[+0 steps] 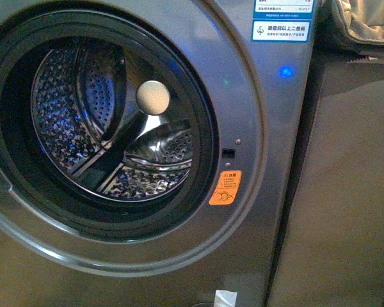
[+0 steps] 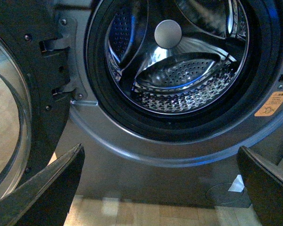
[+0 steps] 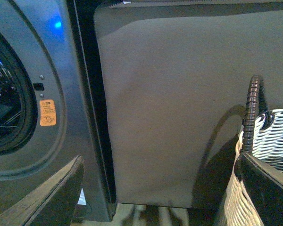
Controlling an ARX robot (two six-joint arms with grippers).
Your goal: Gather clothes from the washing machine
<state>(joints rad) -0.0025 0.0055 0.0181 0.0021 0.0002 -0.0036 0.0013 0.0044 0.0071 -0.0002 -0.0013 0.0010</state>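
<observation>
From the front camera I see one washing machine [image 1: 256,128] filling the frame, porthole open, its perforated drum [image 1: 115,128] showing only bare steel; I can find no clothes anywhere. One orange sticker [image 1: 225,187] and two blue-white labels [image 1: 281,19] sit on its face. One beige cushion [image 1: 365,22] lies on the neighbouring grey cabinet [image 1: 345,192].

On the left wrist camera, the left gripper [image 2: 160,188] hangs spread wide and holds nothing, facing the drum; one door [image 2: 19,94] stands swung aside.

On the right wrist camera, the right gripper [image 3: 160,188] is likewise spread, carrying nothing, beside one woven basket [image 3: 269,155].
</observation>
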